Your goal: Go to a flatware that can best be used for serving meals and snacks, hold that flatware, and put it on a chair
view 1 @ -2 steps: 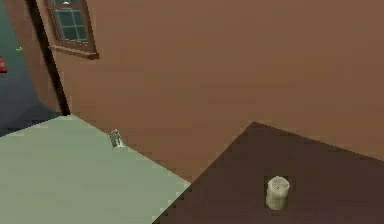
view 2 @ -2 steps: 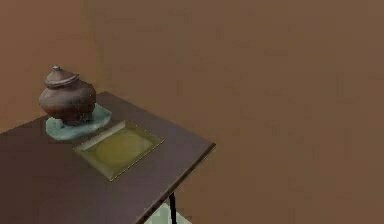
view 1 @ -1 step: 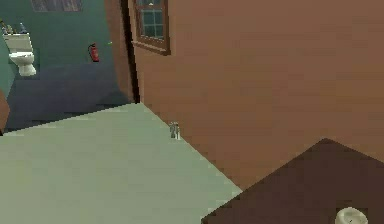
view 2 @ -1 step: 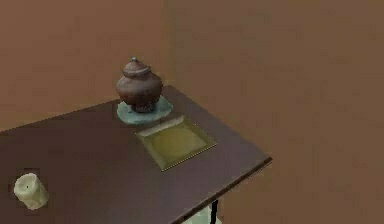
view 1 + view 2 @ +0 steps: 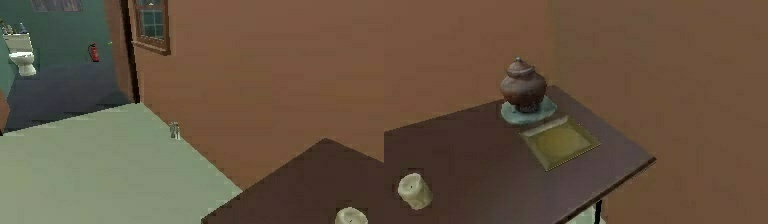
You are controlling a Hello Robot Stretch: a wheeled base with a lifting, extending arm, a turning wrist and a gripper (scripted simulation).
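**Dark table by a brown wall, open floor ahead**

The pale floor point(image 5: 90, 170) runs clear to a doorway point(image 5: 70, 70) into a blue room. The dark table point(image 5: 474, 160) ends in a corner at the arm side view's right, with the brown wall point(image 5: 664, 70) behind. On the table a flat square olive dish point(image 5: 560, 142) lies just beside a teal round dish point(image 5: 511, 117) under a brown pot point(image 5: 521, 85). A cream lump point(image 5: 414, 190) sits well apart from them. How the jaws stand cannot be told.

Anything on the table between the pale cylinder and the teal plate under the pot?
No. Arm side view shows bare dark tabletop between pale cylinder and teal plate.
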